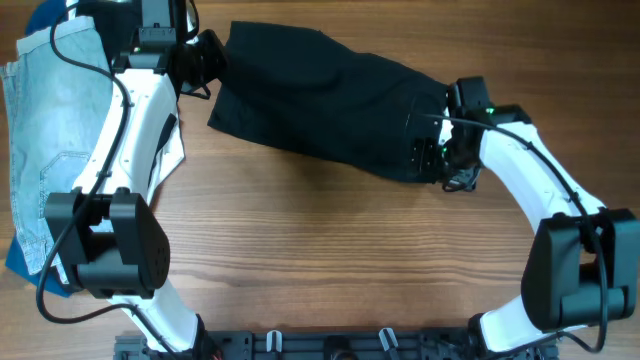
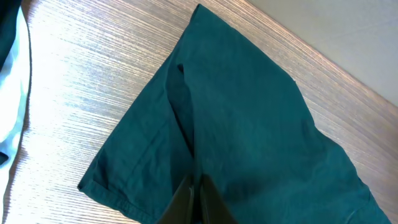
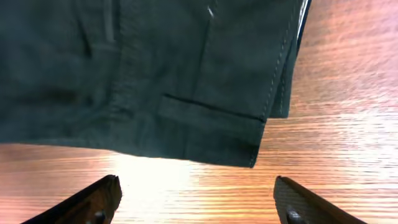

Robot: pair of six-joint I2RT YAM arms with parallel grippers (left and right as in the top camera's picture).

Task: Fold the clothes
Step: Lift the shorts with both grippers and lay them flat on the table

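The dark cotton trousers (image 1: 320,110) lay loosely spread across the far half of the brown wooden surface (image 1: 330,250), reaching from one arm to the other. The left end effector (image 2: 193,200) appeared pinched onto the cloth near the hem end, with the tips at the bottom edge of its wrist view. The right end effector (image 3: 199,202) stood wide and held nothing, just short of the plain stitched edge. The step looked like straightening the garment before a first fold. Next, the right one would need to advance, close on the stitched edge and carry it over toward the hem.
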